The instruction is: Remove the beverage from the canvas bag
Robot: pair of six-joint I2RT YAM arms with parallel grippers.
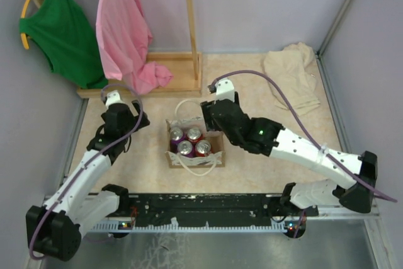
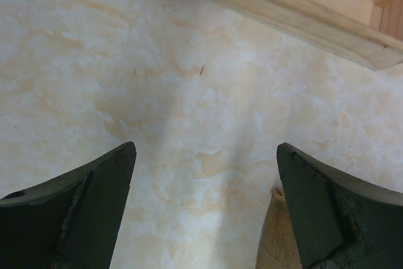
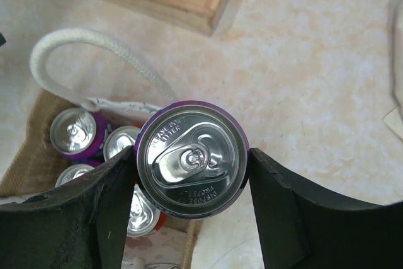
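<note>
You get the whole cream marbled tabletop (image 1: 138, 174) from high overhead; both wrist views look down on it close up, sharing the tan canvas tote bag (image 3: 28, 162).

Overhead, purple can (image 3: 192, 159) hidden under right arm (image 1: 277, 137), canvas bag (image 2: 274, 244) cropped at left-wrist view's edge

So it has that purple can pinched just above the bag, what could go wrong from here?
1. The right tool grips the purple can only by its smooth sides; it might slip and drop onto the cans in the canvas bag.
2. The rope handle arcs close beside the can, so it could snag and drag the bag.
3. The left tool hangs open over the table, so nothing steadies the bag.
</note>
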